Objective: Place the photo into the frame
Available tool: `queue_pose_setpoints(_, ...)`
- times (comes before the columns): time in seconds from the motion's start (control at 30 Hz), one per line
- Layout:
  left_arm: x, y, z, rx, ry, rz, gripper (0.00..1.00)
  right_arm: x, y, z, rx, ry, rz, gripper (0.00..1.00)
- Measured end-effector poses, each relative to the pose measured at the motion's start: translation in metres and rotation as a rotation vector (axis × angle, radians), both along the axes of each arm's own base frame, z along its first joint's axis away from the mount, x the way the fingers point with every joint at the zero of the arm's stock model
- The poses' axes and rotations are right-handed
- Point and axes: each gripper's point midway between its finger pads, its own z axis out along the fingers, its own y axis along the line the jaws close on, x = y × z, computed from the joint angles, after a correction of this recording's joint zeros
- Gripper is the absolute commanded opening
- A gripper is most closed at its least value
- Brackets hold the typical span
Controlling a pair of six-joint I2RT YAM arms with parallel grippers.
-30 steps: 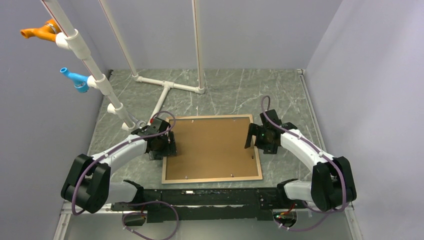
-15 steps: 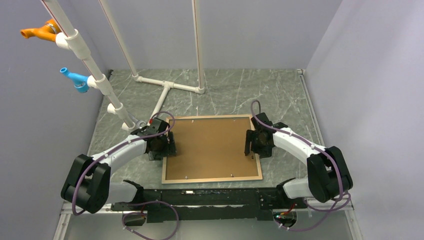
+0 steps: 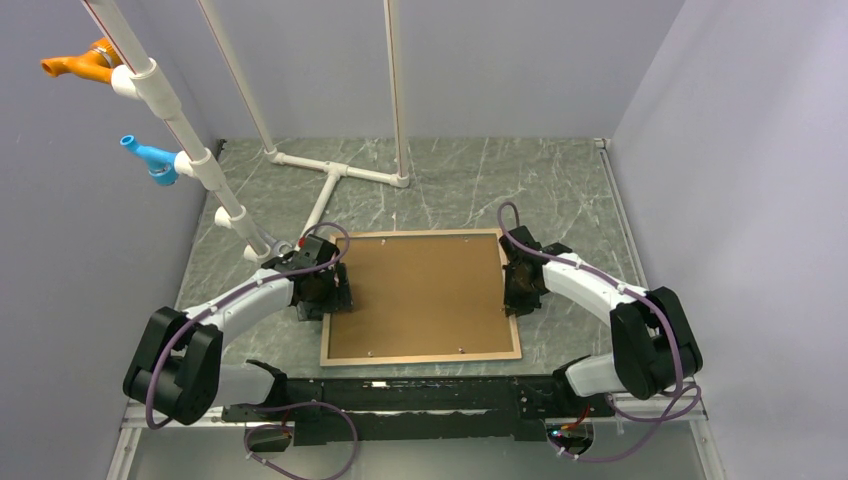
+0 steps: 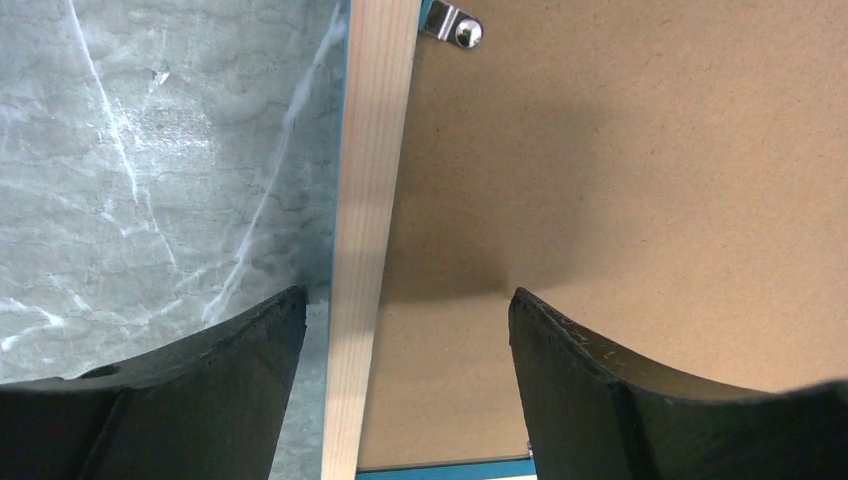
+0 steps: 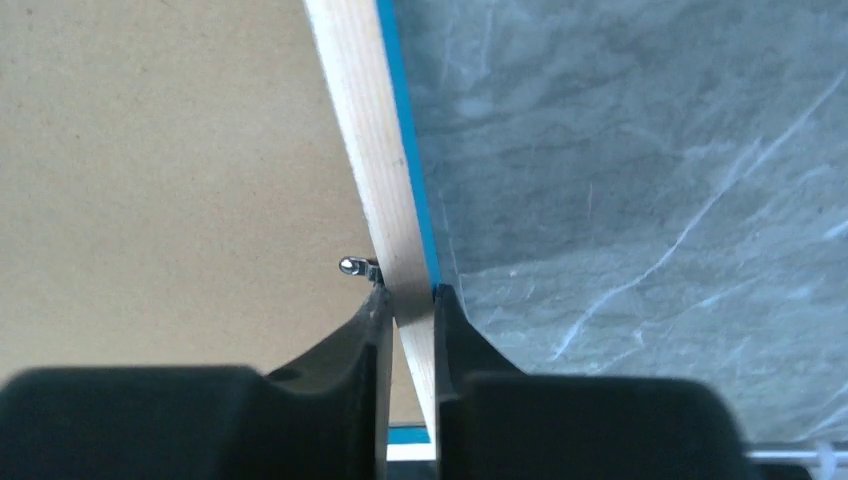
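Right gripper (image 5: pixel 410 296) has clamped the frame (image 5: pixel 360 130) edge (left gripper (image 4: pixel 408 302) gaping)

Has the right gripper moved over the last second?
Yes. The right gripper has come down a little, and its jaws now clamp the frame's right rail.

- The table (image 3: pixel 560 190) has a grey-green top with pale marble veins, and it runs from the near edge back to the walls.
- The frame (image 3: pixel 420 358) lies flat near the middle of the table, its light wood face up and a thin blue edge showing along its outer sides.
- A brown backing board (image 3: pixel 420 295) sits inside the frame, with small metal clips (image 4: pixel 450 22) at the rails.
- A white pipe stand (image 3: pixel 340 170) rests its T-shaped foot on the far part of the table, apart from the frame.
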Motion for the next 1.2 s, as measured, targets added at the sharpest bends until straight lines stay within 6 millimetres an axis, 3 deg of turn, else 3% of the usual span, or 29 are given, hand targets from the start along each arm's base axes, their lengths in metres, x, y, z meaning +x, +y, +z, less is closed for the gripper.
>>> queue_pose_setpoints(0.07,0.000,0.000,0.000,0.000,0.001,-0.002,0.79,-0.001,-0.002,0.001,-0.017,0.003,0.016,0.00)
queue_pose_setpoints(0.53,0.001,-0.004,0.001,-0.016,0.003,-0.029,0.78,-0.001,0.000,0.002,-0.028,0.005,0.025,0.00)
queue_pose_setpoints(0.77,0.013,-0.008,0.004,-0.001,0.018,-0.047,0.81,0.008,-0.003,0.002,0.002,0.021,-0.022,0.00)
queue_pose_setpoints(0.87,0.021,-0.008,0.016,0.038,-0.004,-0.052,0.83,0.014,-0.003,0.002,0.047,0.030,-0.058,0.00)
queue_pose_setpoints(0.9,0.023,-0.009,0.021,0.045,-0.018,-0.056,0.84,0.016,-0.003,0.002,0.059,0.034,-0.068,0.02)
queue_pose_setpoints(1.03,0.023,-0.013,0.047,0.071,-0.094,-0.089,0.85,0.029,-0.002,0.003,0.081,0.017,-0.087,0.58)
queue_pose_setpoints(1.1,0.019,-0.016,0.058,0.076,-0.133,-0.113,0.86,0.036,0.000,0.005,0.092,-0.004,-0.100,0.74)
queue_pose_setpoints(1.2,0.011,-0.023,0.072,0.068,-0.182,-0.158,0.86,0.044,0.002,0.010,0.103,-0.035,-0.099,0.78)
